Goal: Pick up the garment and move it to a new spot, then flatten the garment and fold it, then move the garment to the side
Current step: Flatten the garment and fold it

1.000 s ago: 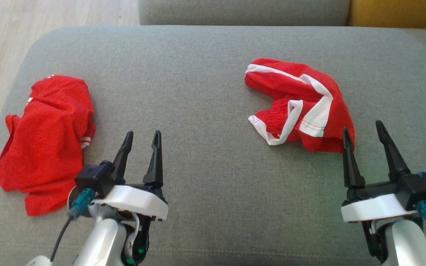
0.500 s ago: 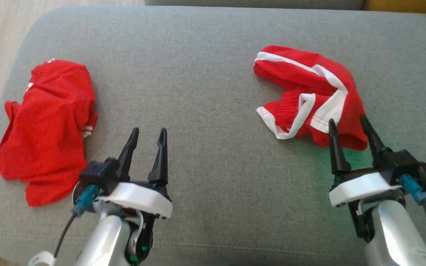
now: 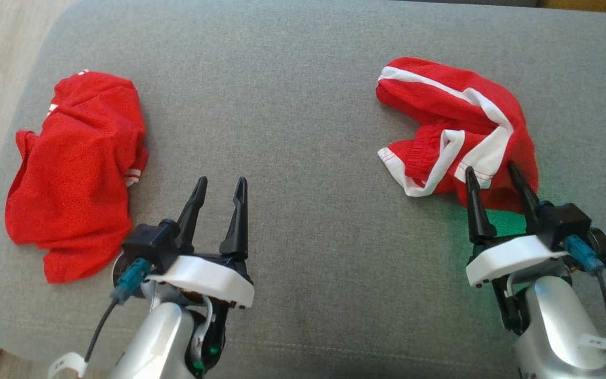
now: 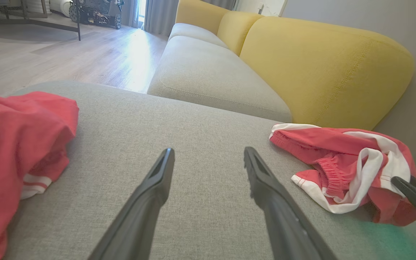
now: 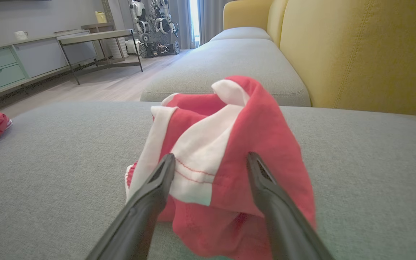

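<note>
- While the pick-up looks to me like the step in hand, I am holding my right gripper (image 3: 492,169) with its two dark fingers spread wide and nothing clamped between them.
- Along those jaws I am looking at the crumpled red fabric shorts with white stripes and hems (image 5: 262,133). Their near edge is lying in the gap between my two tips and the heap is bulging up just beyond. I cannot tell whether either tip is touching cloth.
- The shorts are lying on the wide grey woven cushion (image 3: 303,105), not yet lifted.
- My left gripper (image 3: 221,181) is hanging empty over bare cushion, jaws apart too. The shorts are sitting well off to the right of its tips, and a rumpled plain red shirt with thin white sleeve bands (image 3: 77,168) is lying off to their left.
- I am taking the shorts as the garment meant, since they are the piece between my jaws.
- As I am judging it, the next move calls for sinking the right jaws until a thick fold sits deep between them, then closing firmly. A pinch on the hem alone may slip.
- After that I am expecting a lift clear and a carry to open cushion left of these jaws.
</note>
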You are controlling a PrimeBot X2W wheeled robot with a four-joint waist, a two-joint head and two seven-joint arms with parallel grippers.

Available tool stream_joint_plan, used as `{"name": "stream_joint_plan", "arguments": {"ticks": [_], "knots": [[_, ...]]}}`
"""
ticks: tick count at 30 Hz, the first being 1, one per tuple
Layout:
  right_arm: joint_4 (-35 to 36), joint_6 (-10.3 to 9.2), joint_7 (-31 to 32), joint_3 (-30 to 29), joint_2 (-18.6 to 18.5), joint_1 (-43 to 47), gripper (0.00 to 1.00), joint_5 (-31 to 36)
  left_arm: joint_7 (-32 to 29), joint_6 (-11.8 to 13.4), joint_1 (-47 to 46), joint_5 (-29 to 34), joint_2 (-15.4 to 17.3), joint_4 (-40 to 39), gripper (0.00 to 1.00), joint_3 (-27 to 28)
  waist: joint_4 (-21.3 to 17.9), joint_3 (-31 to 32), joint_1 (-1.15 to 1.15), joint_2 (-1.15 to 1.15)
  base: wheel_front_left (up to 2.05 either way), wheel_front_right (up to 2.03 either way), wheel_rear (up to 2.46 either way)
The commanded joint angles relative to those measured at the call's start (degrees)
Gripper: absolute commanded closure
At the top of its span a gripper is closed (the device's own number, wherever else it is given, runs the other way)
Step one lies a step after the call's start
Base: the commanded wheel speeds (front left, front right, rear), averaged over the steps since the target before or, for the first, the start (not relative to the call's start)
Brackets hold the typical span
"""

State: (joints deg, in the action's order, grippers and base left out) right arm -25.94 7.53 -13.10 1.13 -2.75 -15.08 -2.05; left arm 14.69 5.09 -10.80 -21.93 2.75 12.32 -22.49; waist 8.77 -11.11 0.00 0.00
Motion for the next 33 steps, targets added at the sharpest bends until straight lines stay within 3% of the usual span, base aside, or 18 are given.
{"name": "stream_joint_plan", "arguments": {"ticks": [1, 3, 9, 17, 24, 33], "knots": [[1.13, -0.04, -0.48, 1.08, -0.13, -2.14, 0.45, -0.61, 0.3, 0.39, -2.31, -0.08, 0.13, -1.9, 0.0, 1.42, 0.01, -0.17, 0.0, 0.0, 0.0, 0.0, 0.0], [0.83, -0.04, -0.58, 1.26, -0.13, -2.47, 1.0, -0.71, 0.3, 0.48, -2.43, -0.07, 0.13, -1.89, 0.0, 1.34, -0.05, -0.33, 0.0, 0.0, 0.0, 0.0, 0.0], [1.3, -0.04, -0.88, 1.36, -0.13, -2.14, 1.0, -0.07, 0.3, 0.68, -2.32, 0.17, 0.13, -1.77, 0.0, 1.91, -1.29, 0.08, 0.0, 0.0, 0.0, 0.0, 0.0], [6.74, -0.04, 0.9, 2.96, -1.29, 1.78, 1.0, 2.62, 0.3, -0.27, -2.68, 1.49, 0.13, -0.76, 0.0, 3.83, -5.82, 1.82, 0.0, 0.0, 0.0, 0.0, 0.0], [14.03, -0.04, 5.96, 9.54, -6.57, 6.5, 1.0, 1.65, 0.3, -2.28, -7.07, 2.72, 0.13, 3.04, 0.0, 5.46, -12.32, 1.83, 0.0, 0.0, 0.0, 0.0, 0.0], [16.74, -0.04, 10.81, 16.8, -13.49, 8.76, 1.0, -1.21, -1.03, -6.78, -19.61, 1.9, 0.16, 16.81, 0.0, 4.47, -18.87, -1.57, 0.0, 0.0, 0.0, 0.0, 0.0]]}}
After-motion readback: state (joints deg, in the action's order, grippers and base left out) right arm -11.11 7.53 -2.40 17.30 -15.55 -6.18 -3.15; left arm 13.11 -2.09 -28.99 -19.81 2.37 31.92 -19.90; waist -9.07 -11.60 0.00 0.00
